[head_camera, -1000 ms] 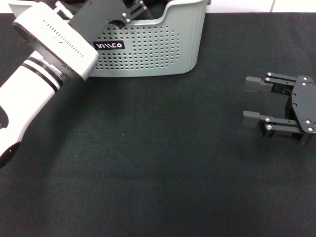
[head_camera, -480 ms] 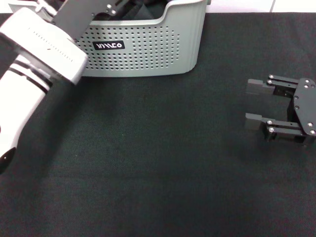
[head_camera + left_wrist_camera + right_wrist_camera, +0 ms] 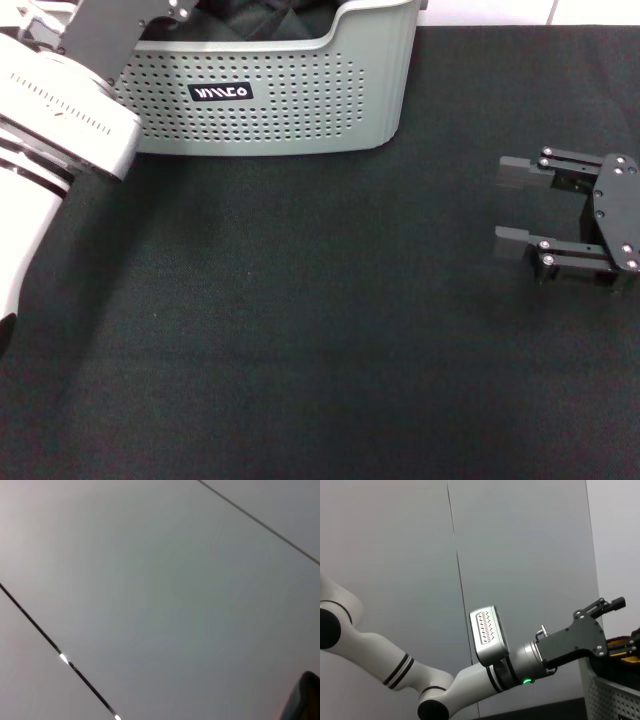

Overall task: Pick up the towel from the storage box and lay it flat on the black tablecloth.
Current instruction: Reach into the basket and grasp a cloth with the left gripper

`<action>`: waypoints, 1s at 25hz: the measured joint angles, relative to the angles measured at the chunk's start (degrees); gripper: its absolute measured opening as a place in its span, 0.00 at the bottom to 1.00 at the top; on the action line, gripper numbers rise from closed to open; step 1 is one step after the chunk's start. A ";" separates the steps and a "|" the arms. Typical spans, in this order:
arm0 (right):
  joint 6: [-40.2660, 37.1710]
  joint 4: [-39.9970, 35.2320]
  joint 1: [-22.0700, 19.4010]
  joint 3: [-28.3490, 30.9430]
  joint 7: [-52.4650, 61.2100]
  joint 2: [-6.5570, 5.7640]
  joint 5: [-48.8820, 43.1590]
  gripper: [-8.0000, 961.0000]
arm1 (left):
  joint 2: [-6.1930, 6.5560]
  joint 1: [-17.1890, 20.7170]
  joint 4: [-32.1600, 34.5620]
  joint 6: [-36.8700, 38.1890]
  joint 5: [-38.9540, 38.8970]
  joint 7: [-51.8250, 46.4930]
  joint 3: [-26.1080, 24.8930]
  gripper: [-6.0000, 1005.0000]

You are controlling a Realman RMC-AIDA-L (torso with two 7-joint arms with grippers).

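The light grey storage box (image 3: 290, 110) stands at the back left of the black tablecloth (image 3: 300, 330). Dark fabric (image 3: 265, 18) shows inside it in the head view. In the right wrist view an orange-yellow patch of the towel (image 3: 620, 644) lies in the box (image 3: 610, 700) under dark cloth. My left arm (image 3: 60, 110) reaches over the box's left end. Its gripper (image 3: 612, 603) hangs above the box, apart from the towel. My right gripper (image 3: 512, 205) is open and empty, high over the cloth at the right.
A pale wall with dark seams (image 3: 457, 580) stands behind the table. The black cloth stretches bare between the box and my right gripper.
My left arm has swung to the left and back, from over the box's front rim to its left end. The right gripper has barely moved.
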 joint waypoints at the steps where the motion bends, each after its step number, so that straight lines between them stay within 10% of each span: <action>1: -0.06 0.00 -0.05 0.00 0.00 0.00 0.00 0.67 | 0.00 0.02 0.05 0.52 -0.21 -0.08 0.01 0.86; 15: -0.70 0.04 -0.84 0.00 0.00 0.09 0.04 0.66 | 0.04 -0.74 -0.31 2.48 -1.03 -1.85 8.53 0.77; 25: -1.70 1.15 -0.95 -0.03 -0.74 0.09 0.10 0.66 | -0.01 -2.15 -0.60 -3.57 -0.26 0.02 10.15 0.26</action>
